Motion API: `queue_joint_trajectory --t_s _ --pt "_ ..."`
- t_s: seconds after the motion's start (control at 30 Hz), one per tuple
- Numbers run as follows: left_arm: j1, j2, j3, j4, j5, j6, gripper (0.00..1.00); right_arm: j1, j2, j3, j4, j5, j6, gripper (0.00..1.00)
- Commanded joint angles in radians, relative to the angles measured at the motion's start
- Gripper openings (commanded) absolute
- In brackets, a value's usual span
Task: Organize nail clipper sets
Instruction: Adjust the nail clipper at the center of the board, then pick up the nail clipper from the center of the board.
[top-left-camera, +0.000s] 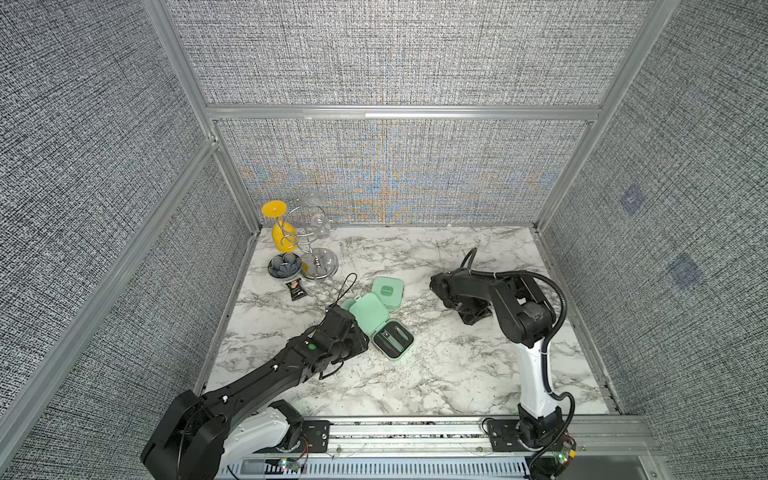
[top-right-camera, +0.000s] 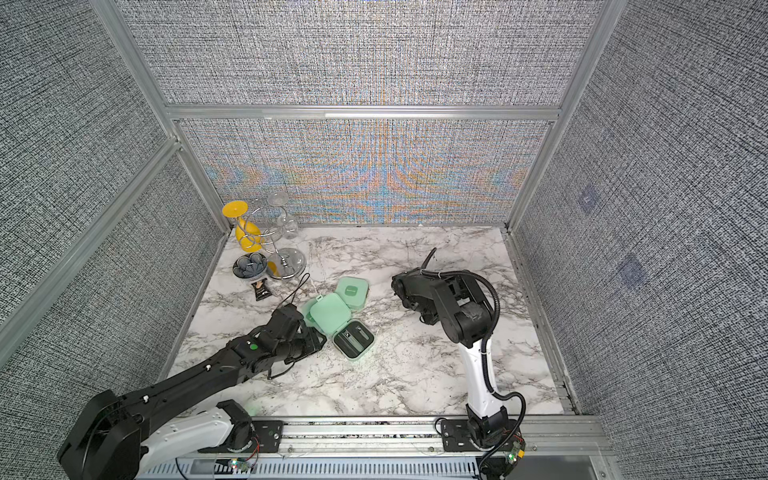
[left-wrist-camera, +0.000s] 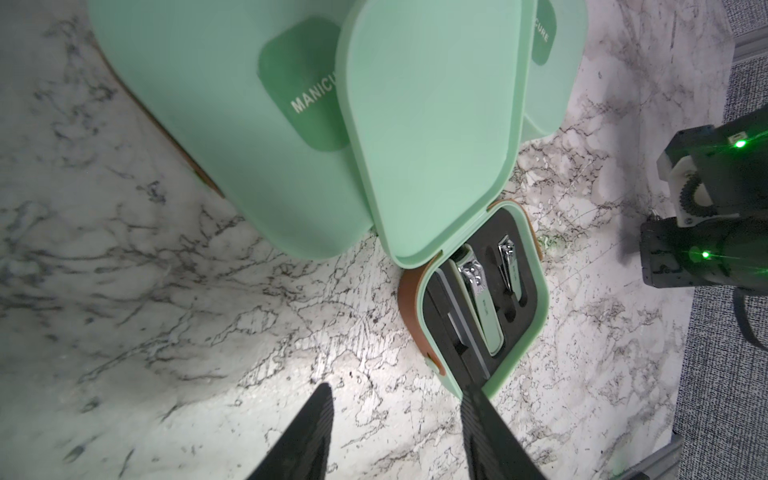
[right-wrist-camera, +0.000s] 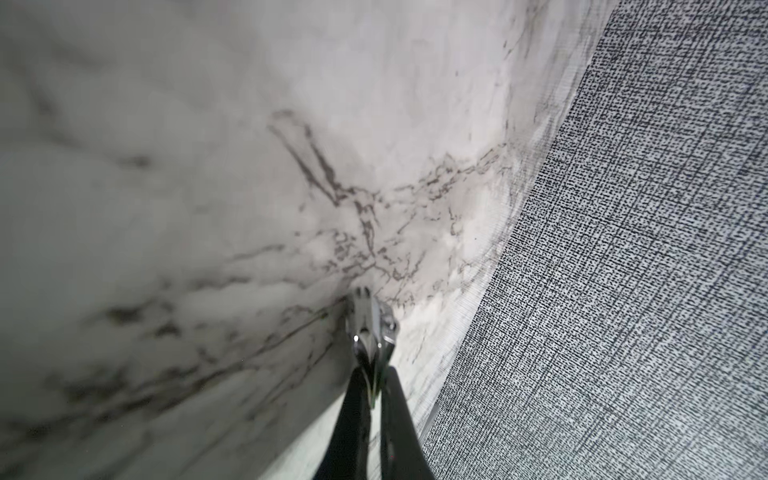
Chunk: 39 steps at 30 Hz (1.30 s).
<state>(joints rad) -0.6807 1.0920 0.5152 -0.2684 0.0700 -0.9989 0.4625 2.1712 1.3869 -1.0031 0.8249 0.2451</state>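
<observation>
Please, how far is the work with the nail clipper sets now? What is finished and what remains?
Done: the back case and the left case look closed. In hand: the open case already holds two clippers, and the right gripper grips a third clipper away from it; the left gripper is open beside it. Left: probably seat that clipper, then shut the lid.

Grey woven fabric wall panels (top-left-camera: 395, 54), aluminium frame rails (top-left-camera: 403, 112), white marble-patterned tabletop (top-left-camera: 436, 374), bright even light.
</observation>
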Motion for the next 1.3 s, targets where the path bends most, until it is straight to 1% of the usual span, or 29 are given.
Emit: queue_joint_trajectory --t_s 0.0,0.1,0.27,0.3,0.4,0.47,0.53,0.67,0.7,0.8,0.9,1.27 --pt "-0.001 0.0 0.002 -0.012 -0.012 0.005 0.52 0.012 -0.011 -0.009 0.014 -0.069 -0.03 0.19" --pt "-0.001 -0.004 0.002 -0.015 -0.015 0.005 0.52 0.025 -0.014 -0.011 0.008 -0.086 -0.032 0.24" --pt "0.0 -0.003 0.005 -0.017 -0.015 0.006 0.52 0.043 -0.024 -0.011 -0.011 -0.108 -0.026 0.27" --pt "-0.001 -0.004 0.004 -0.017 -0.016 0.006 0.52 0.046 -0.031 -0.011 -0.015 -0.117 -0.024 0.3" --pt "-0.001 -0.004 0.006 -0.018 -0.017 0.008 0.52 0.048 -0.072 -0.018 -0.013 -0.165 -0.032 0.32" --pt "0.0 -0.003 0.008 -0.021 -0.016 0.009 0.52 0.043 -0.114 -0.024 -0.006 -0.199 -0.046 0.36" --pt "-0.001 0.0 0.014 -0.027 -0.016 0.013 0.52 0.025 -0.166 -0.031 0.012 -0.272 -0.07 0.37" --pt "-0.001 0.01 0.026 -0.04 -0.018 0.019 0.52 -0.069 -0.285 -0.089 0.111 -0.513 -0.108 0.38" --pt "-0.001 0.011 0.028 -0.041 -0.018 0.019 0.52 -0.097 -0.309 -0.106 0.133 -0.552 -0.106 0.38" --pt "-0.001 0.011 0.026 -0.04 -0.021 0.016 0.52 -0.154 -0.354 -0.139 0.181 -0.617 -0.109 0.39" --pt "0.0 0.011 0.026 -0.041 -0.023 0.014 0.52 -0.187 -0.361 -0.151 0.21 -0.688 -0.109 0.39" --pt "-0.001 0.014 0.026 -0.048 -0.03 0.009 0.52 -0.256 -0.331 -0.139 0.246 -0.66 -0.113 0.39"
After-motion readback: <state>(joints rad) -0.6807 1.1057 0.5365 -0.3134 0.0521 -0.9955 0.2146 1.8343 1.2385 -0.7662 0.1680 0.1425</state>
